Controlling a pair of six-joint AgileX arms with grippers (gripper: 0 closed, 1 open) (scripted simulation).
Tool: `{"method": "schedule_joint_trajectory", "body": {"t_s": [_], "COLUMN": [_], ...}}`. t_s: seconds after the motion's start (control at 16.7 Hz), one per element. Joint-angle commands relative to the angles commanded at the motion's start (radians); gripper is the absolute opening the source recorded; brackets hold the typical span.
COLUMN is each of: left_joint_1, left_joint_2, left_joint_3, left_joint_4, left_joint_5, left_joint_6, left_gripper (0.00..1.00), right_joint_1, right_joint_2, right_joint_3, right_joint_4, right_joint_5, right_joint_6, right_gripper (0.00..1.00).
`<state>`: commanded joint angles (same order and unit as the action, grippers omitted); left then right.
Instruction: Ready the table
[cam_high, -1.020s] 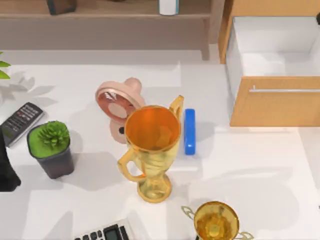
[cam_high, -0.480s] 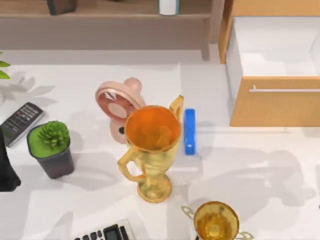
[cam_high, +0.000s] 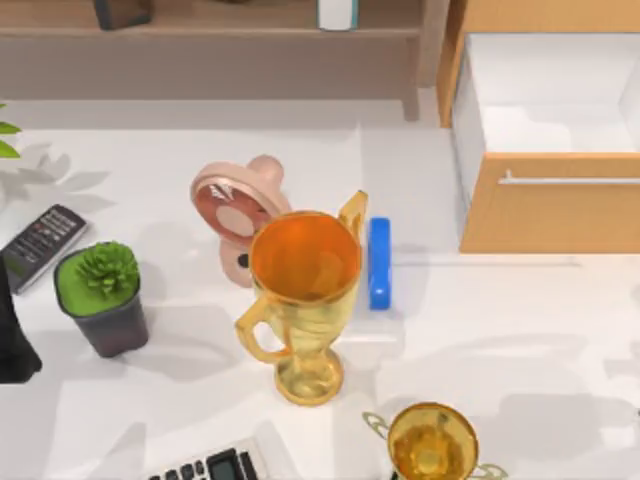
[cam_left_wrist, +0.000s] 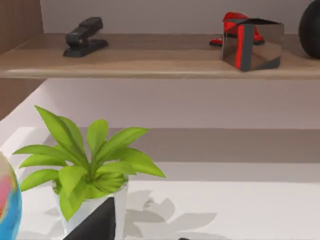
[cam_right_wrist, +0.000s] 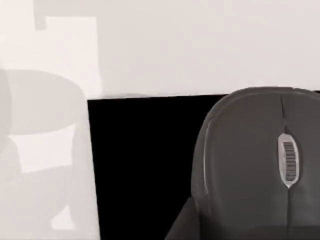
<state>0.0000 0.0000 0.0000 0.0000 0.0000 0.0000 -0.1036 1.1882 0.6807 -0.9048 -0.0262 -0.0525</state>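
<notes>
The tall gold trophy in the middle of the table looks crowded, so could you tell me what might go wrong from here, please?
The tall gold trophy stands on a narrow base, close between the pink fan and the blue bar; reaching for either could probably tip it. A fall could also strike the smaller trophy nearby. The calculator sits at the table edge and might be nudged off.
</notes>
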Motion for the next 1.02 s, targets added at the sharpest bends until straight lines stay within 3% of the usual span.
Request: {"method": "schedule_joint_trajectory", "body": {"t_s": [0.36,1.02], "left_joint_1": [0.000,0.000], "left_joint_2": [0.000,0.000], "left_joint_3": [0.000,0.000], "left_joint_4": [0.000,0.000], "left_joint_5": [0.000,0.000], "left_joint_6": [0.000,0.000], "left_gripper": [1.00,1.00], "right_joint_1": [0.024,0.009], "right_joint_2": [-0.074,-0.070], "right_joint_3": [-0.151,-0.140], "right_joint_4": [0.021,0.031], "right_joint_5": [0.018,-0.002], "right_joint_6": [-0.047,-0.036], "right_gripper": [0.00,0.00]}}
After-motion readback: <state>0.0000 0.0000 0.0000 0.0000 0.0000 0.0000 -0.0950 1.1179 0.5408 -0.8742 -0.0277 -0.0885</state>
